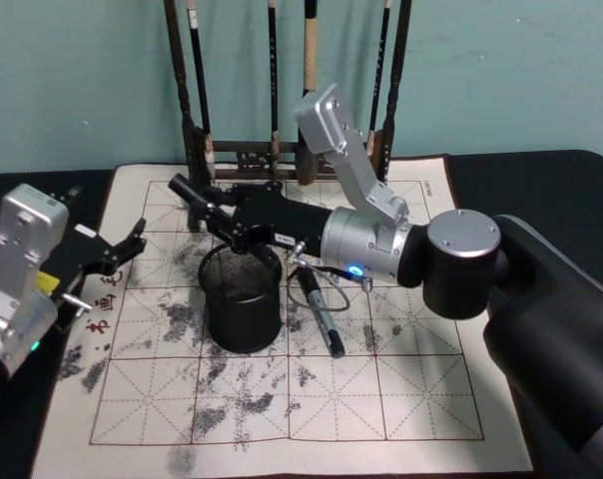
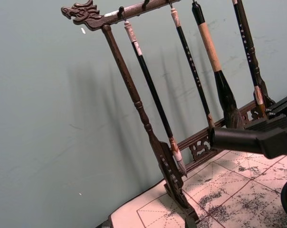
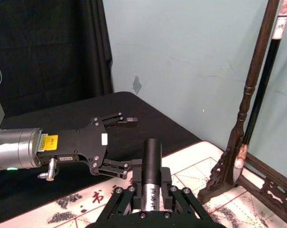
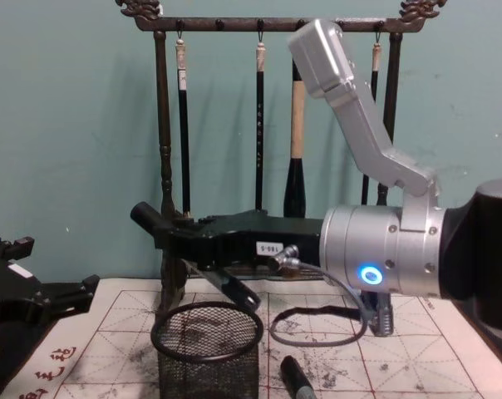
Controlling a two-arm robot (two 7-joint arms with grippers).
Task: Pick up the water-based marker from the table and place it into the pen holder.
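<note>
Above the far rim of the pen holder [image 1: 244, 317], the right gripper [image 1: 220, 218] is clamping the water-based marker [image 4: 147, 218] by its labelled barrel, jaws narrowed to the barrel's width. The marker is slanting down toward the holder's mouth, its raised end jutting past the holder toward the mat's far left corner, so it will likely need tipping toward upright before a release can send it into the mesh cup. The holder is standing upright near the mat's middle, mouth facing up. A second black pen [image 1: 319, 317] is lying flat on the mat just beside the holder's right side, under the arm's looping cable [image 4: 317, 328]. The left gripper [image 3: 127, 141] is hovering at the mat's left edge, fingers spread wide and empty, apparently parked clear of the work. The ink-spattered gridded mat [image 1: 401, 399] is covering a black table [image 1: 541, 170]. Along the mat's far edge, a dark wooden brush rack [image 4: 162, 125] is displaying hanging calligraphy brushes [image 4: 298, 125] before a teal wall [image 1: 501, 70].
</note>
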